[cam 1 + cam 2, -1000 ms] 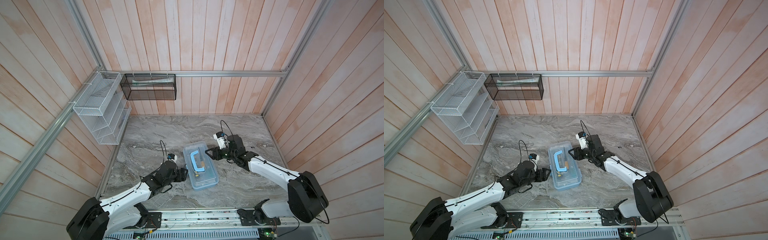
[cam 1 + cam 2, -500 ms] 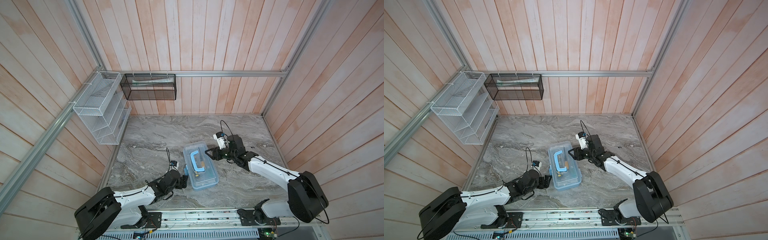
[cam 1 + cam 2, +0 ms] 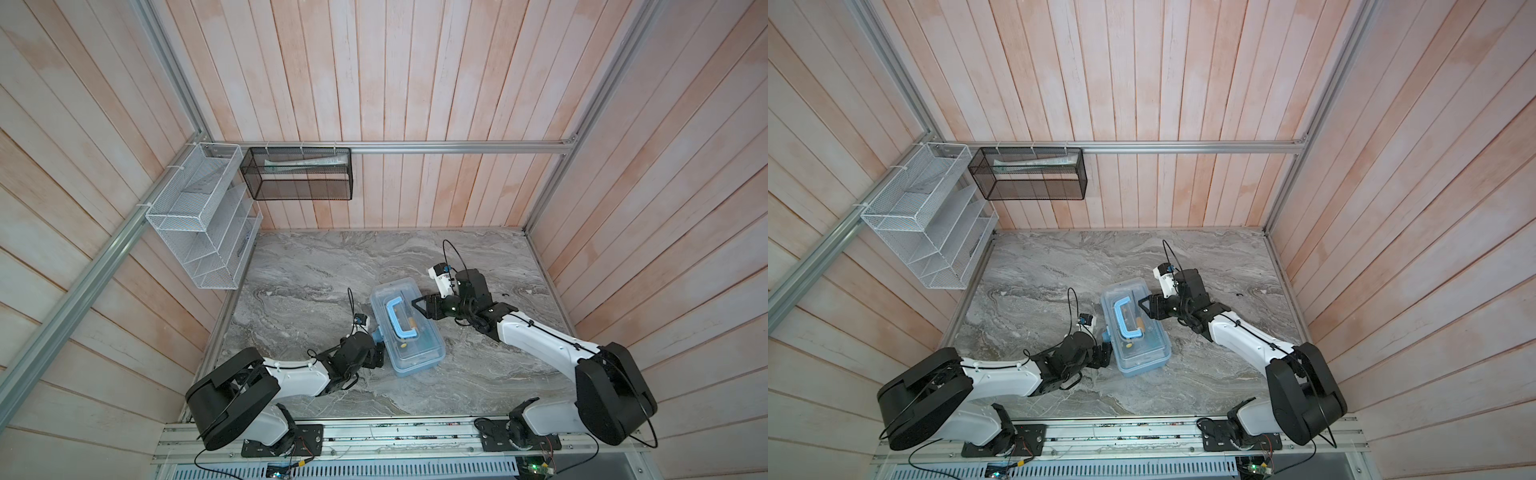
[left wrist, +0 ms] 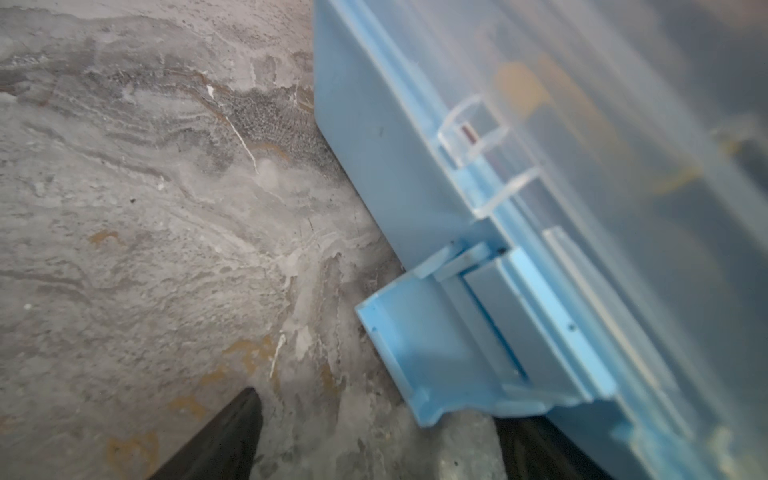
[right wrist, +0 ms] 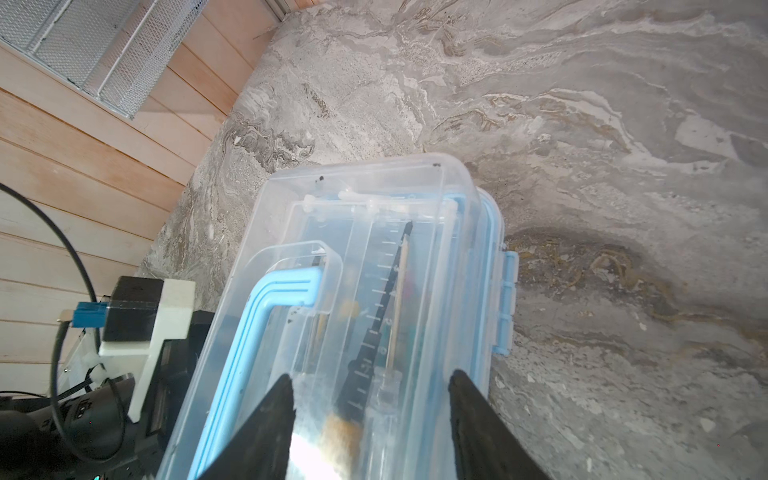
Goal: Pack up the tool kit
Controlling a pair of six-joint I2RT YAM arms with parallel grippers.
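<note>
The marble bench [image 3: 316,270] carries the tool kit [image 3: 422,357] about mid-bench, lying aslant, and it has shifted a little to the right and away in the last second. What has also changed is the left arm [image 3: 291,376]. A moment ago it reached out raised. Now it has folded down low. That puts the left pincer [image 3: 379,356] against the kit's left wall near its near end, with the jaws spread a touch wider than before.

The right pincer [image 5: 370,380] has kept its place over the far part of the see-through lid [image 5: 436,232]. Its jaws are spread and pinch nothing, and I cannot tell whether the tips press on the lid.

The blue handle [image 3: 398,319] lies flat on top. On the left wall the latch [image 4: 419,349] hangs swung outward, unfastened, between the left fingers [image 4: 241,419] but untouched. A pencil [image 5: 401,286] shows through the lid.

To my eye the packing is done and the lid is down. Snapping that latch shut is the job left, and the left arm looks to be lining up for it.
</note>
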